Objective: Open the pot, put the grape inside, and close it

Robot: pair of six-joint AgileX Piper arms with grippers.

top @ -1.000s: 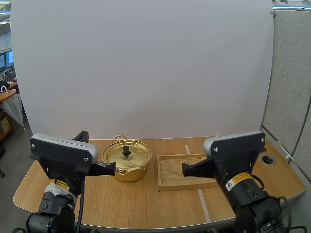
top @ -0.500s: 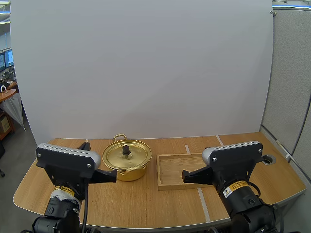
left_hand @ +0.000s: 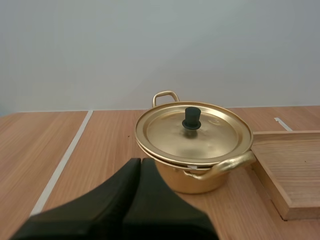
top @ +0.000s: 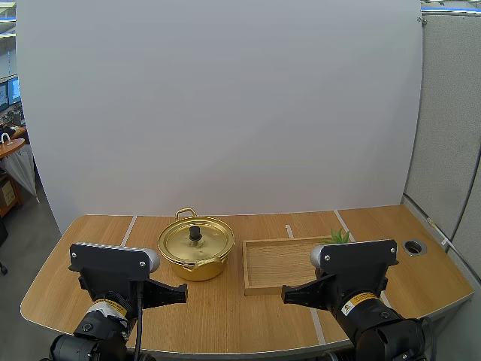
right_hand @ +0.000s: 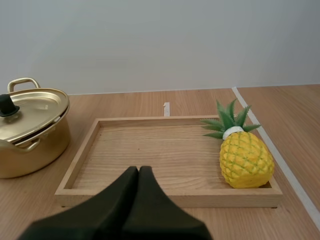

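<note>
Pot [top: 197, 269] stands on the table [top: 225, 308], lid [left_hand: 165, 132] on; all 3 steps are done. Left end effector [left_hand: 140, 162] and right end effector [right_hand: 138, 170] are clenched empty. The tray [right_hand: 150, 150] holds 1 pineapple [right_hand: 246, 160], not a grape.

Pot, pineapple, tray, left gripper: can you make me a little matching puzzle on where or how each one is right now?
Things:
1. pot
2. pineapple
3. tray
4. left gripper

States:
A. shut on nothing
B. lies in the tray
C. lid on
D. stands beside the pot

Pairs: 1-C, 2-B, 3-D, 4-A
</note>
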